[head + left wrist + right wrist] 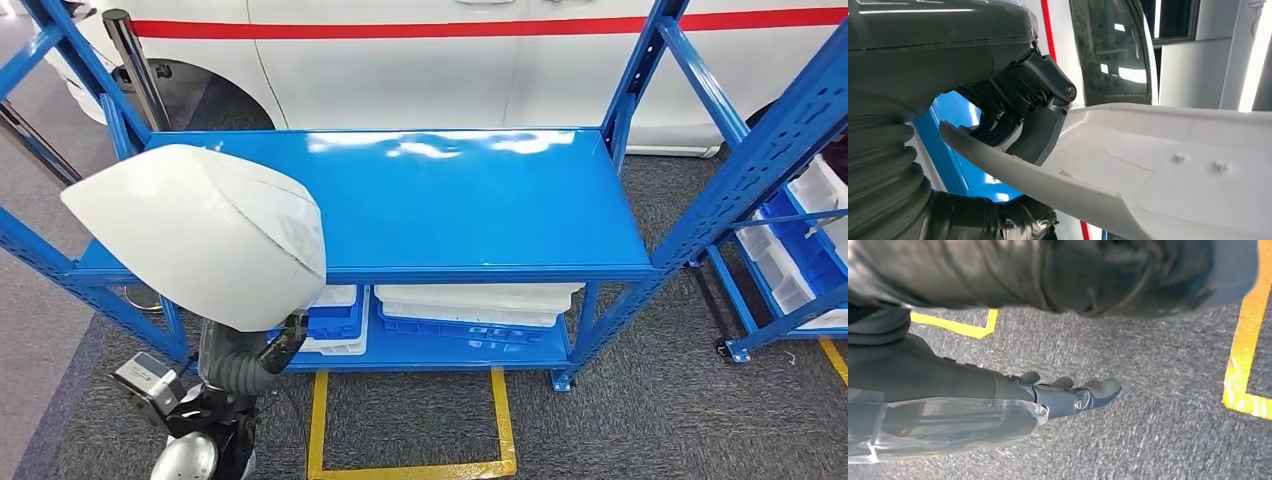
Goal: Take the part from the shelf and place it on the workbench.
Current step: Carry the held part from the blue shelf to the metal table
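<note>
Lowest in the head view, the robot's left hand (262,352) comes up under a large white moulded plastic shell part (205,235) and grips its lower rim; the left wrist view shows dark fingers (1040,127) clamped over the thin edge of that part (1158,170). The part is held up in the air at the front left corner of the blue metal shelf rack (440,200), not resting on it. The right hand (1063,395) hangs down over the floor with its fingers stretched out and apart, holding nothing.

By the look of it the pick-up is done: the part is off the shelf and in hand. Carrying it to the workbench and setting it down is left; no workbench shows.

The rack's glossy top deck is bare blue steel; its lower deck holds flat white trays (478,304) and blue trays (335,325). Grey carpet with yellow floor tape (415,465) lies beneath, and a white car with a red stripe (400,50) stands behind the rack.
</note>
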Action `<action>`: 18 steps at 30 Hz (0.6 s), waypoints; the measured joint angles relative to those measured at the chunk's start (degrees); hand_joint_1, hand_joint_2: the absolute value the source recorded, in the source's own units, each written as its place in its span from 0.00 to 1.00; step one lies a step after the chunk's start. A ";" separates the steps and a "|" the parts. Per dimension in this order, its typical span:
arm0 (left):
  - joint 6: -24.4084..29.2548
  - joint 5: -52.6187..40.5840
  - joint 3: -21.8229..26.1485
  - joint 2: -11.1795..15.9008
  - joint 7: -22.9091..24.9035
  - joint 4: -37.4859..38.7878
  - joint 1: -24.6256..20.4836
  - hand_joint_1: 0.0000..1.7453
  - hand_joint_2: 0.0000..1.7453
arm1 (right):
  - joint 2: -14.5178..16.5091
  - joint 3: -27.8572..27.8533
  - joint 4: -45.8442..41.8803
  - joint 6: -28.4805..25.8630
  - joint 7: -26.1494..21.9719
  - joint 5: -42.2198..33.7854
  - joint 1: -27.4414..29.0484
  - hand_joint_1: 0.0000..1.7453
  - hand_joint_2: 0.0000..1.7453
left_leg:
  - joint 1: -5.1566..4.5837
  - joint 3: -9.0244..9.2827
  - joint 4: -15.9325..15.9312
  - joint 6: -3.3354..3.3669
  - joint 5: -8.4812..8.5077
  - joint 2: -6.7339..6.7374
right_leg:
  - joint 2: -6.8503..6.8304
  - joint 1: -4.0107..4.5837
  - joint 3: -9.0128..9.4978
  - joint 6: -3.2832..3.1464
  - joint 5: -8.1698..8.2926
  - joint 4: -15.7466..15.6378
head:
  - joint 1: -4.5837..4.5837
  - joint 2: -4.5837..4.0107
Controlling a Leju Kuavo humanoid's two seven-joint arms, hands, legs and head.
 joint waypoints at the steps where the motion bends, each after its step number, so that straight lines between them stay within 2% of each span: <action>1: 0.03 0.01 -0.04 0.00 0.04 0.00 -0.02 1.00 1.00 | 0.00 0.00 0.12 0.03 -0.01 0.05 -0.07 0.00 0.00 | 0.08 -0.30 0.48 -0.30 -0.65 -0.07 | -0.08 -0.07 -0.18 -0.40 0.38 -0.19 | -0.02 0.00; 2: 0.07 0.01 -0.05 0.00 0.05 0.00 -0.07 1.00 1.00 | 0.00 0.00 0.21 0.04 -0.02 0.10 -0.14 0.00 0.00 | 0.17 -0.92 1.88 -0.59 -2.11 -0.14 | -0.18 -0.18 -0.49 -0.85 0.81 -0.40 | -0.03 0.00; 3: 0.09 0.05 -0.05 0.00 0.08 0.00 -0.10 1.00 1.00 | 0.00 0.00 0.30 0.04 -0.03 0.15 -0.20 0.00 0.00 | 0.31 -1.86 4.29 -0.86 -4.26 -0.20 | -0.29 -0.20 -0.88 -1.18 1.22 -0.51 | -0.05 0.00; 5: 0.16 0.13 -0.06 0.00 0.15 0.02 -0.13 1.00 1.00 | 0.00 0.00 0.49 0.14 -0.04 0.21 -0.29 0.00 0.00 | 0.50 -4.11 11.12 -1.32 -8.80 -0.22 | -0.38 -0.09 -1.97 -1.52 1.98 -0.47 | -0.08 0.00; 6: 0.20 0.16 -0.07 0.00 0.18 0.03 -0.10 1.00 1.00 | 0.00 0.00 0.62 0.25 -0.04 0.23 -0.32 0.00 0.00 | 0.58 -4.64 13.65 -1.47 -10.03 -0.22 | -0.40 -0.05 -2.56 -1.52 2.38 -0.41 | -0.08 0.00; 7: 0.25 0.16 -0.09 0.00 0.20 0.04 -0.09 1.00 1.00 | 0.00 0.00 0.76 0.39 -0.06 0.26 -0.35 0.00 0.00 | 0.64 -4.29 14.42 -1.54 -10.24 -0.21 | -0.41 -0.03 -3.19 -1.48 2.79 -0.31 | -0.08 0.00; 8: 0.30 0.18 -0.10 0.00 0.20 0.04 -0.09 1.00 1.00 | 0.00 0.00 0.88 0.56 -0.07 0.29 -0.37 0.00 0.00 | 0.69 -2.75 12.83 -1.55 -9.42 -0.21 | -0.40 -0.04 -3.80 -1.39 3.19 -0.18 | -0.08 0.00; 11: 0.52 0.28 -0.12 0.00 0.23 0.04 -0.25 1.00 1.00 | 0.02 -0.01 1.10 0.88 -0.10 0.32 -0.42 0.00 0.00 | 0.64 4.59 1.50 -1.12 -5.96 -0.24 | -0.34 -0.05 -5.10 -0.77 4.28 0.27 | -0.06 0.00; 12: 0.61 0.32 -0.14 0.01 0.23 0.03 -0.28 1.00 1.00 | 0.02 -0.01 1.16 0.92 -0.13 0.33 -0.43 0.00 0.00 | 0.50 5.76 -0.65 -0.86 -5.48 -0.29 | -0.34 -0.03 -5.26 -0.43 4.62 0.32 | -0.05 0.00; 15: 0.84 0.44 -0.21 0.02 0.28 0.02 -0.12 1.00 1.00 | 0.05 -0.01 1.38 0.78 -0.24 0.31 -0.36 0.00 0.00 | 0.19 5.52 -1.46 0.14 -4.29 -0.38 | -0.32 -0.12 -5.47 0.70 5.76 -0.03 | 0.01 0.00; 16: 0.89 0.52 -0.23 0.01 0.32 0.02 -0.08 1.00 1.00 | 0.11 -0.03 1.45 0.43 -0.29 0.22 -0.31 0.00 0.00 | 0.24 5.19 -1.65 0.54 -3.61 -0.26 | -0.28 -0.18 -5.74 0.98 5.39 0.13 | 0.02 0.00; 17: 0.92 0.62 -0.26 0.01 0.35 0.02 -0.06 1.00 1.00 | 0.27 -0.06 1.50 -0.01 -0.34 0.13 -0.25 0.00 0.00 | 0.32 4.71 -1.88 1.03 -2.86 -0.14 | -0.24 -0.22 -6.19 1.19 4.01 0.97 | 0.05 0.00; 18: 0.93 0.73 -0.28 0.00 0.36 0.02 -0.01 1.00 1.00 | 0.46 -0.09 1.54 -0.56 -0.38 0.07 -0.17 0.00 0.00 | 0.40 4.08 -2.07 1.44 -2.09 -0.01 | -0.21 -0.28 -6.87 1.35 1.51 2.95 | 0.10 0.00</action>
